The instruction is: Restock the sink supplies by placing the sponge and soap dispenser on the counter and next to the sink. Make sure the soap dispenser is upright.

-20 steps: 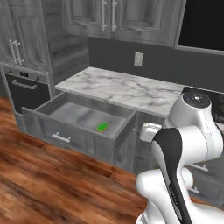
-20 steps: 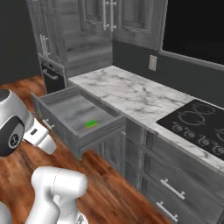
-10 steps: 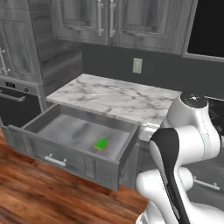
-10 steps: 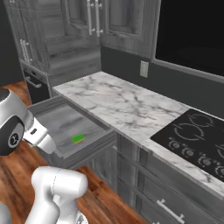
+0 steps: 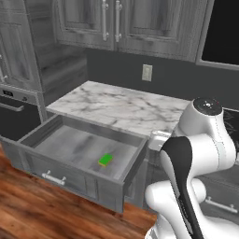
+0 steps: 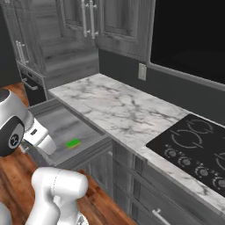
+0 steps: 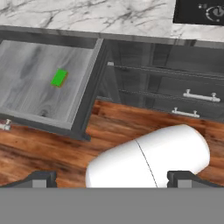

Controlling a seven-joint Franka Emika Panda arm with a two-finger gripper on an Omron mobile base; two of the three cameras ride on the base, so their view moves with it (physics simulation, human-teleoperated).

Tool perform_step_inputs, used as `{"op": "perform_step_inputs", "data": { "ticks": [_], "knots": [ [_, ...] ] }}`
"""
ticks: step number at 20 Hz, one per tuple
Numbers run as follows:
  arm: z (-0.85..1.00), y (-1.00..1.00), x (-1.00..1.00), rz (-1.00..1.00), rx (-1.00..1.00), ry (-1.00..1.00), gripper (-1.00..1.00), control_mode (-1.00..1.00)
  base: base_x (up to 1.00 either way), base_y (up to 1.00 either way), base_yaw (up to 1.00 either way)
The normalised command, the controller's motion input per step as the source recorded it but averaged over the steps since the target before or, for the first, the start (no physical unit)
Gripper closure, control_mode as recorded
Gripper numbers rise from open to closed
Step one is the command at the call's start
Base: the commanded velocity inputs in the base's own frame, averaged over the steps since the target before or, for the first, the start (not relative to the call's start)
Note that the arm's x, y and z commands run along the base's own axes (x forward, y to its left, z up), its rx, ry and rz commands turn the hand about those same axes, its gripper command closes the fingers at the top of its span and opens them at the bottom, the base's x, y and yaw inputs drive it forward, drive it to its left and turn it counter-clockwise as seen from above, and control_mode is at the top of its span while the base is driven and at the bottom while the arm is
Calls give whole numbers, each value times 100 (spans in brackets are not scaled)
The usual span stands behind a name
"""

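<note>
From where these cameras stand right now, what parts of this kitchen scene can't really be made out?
- Open drawer: in the right base view the robot's white arm covers its near end.
- Sponge: too small in every view to see more than its green top and a thin yellow edge.
- Cooktop: cut off by the right edge in the right base view; the hand view catches just a corner.
- Gripper: only the fingertips poke up at the bottom of the hand view, far apart.

Even, soft rendered light, faint shadows, slightly blurred low-resolution detail
</note>
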Motion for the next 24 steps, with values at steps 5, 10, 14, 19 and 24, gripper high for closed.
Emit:
{"op": "perform_step_inputs", "data": {
  "ticks": [5, 10, 14, 19, 24],
  "knots": [
    [0, 0, 0, 0, 0, 0, -100, 100, 56, -8, 12],
    [0, 0, 0, 0, 0, 0, -100, 100, 39, -8, 12],
    [0, 0, 0, 0, 0, 0, -100, 100, 47, 0, 8],
    [0, 0, 0, 0, 0, 0, -100, 100, 53, 1, 7],
    [0, 0, 0, 0, 0, 0, -100, 100, 22, 0, 5]
  ]
}}
